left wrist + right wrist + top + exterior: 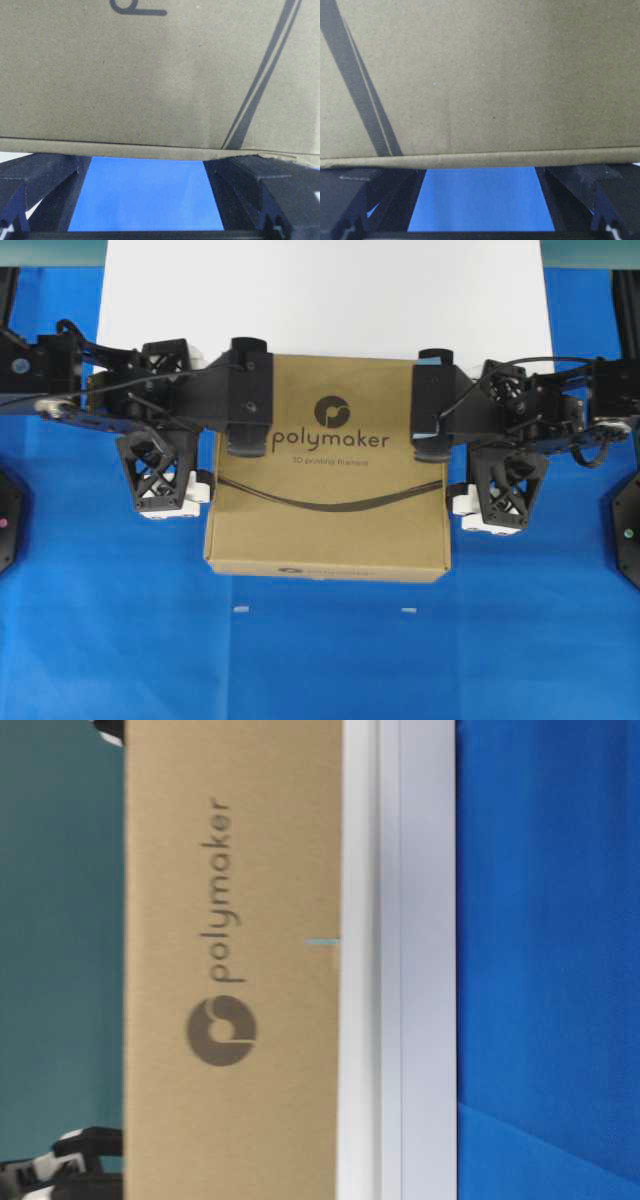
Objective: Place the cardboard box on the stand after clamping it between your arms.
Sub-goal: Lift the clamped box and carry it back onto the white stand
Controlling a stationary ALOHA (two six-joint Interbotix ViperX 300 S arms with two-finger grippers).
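Box: cardboard box centre frame, clamped between my tools, far edge over the stand at top | Left tool: fingers spread apart, pressed on box's left side | Right tool: likewise, right side | Worktop: blue

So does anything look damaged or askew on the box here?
Slightly. In the left wrist view the cardboard box has a crumpled, lifted bit along its lower edge near the right finger. Otherwise it sits square between the open grippers.
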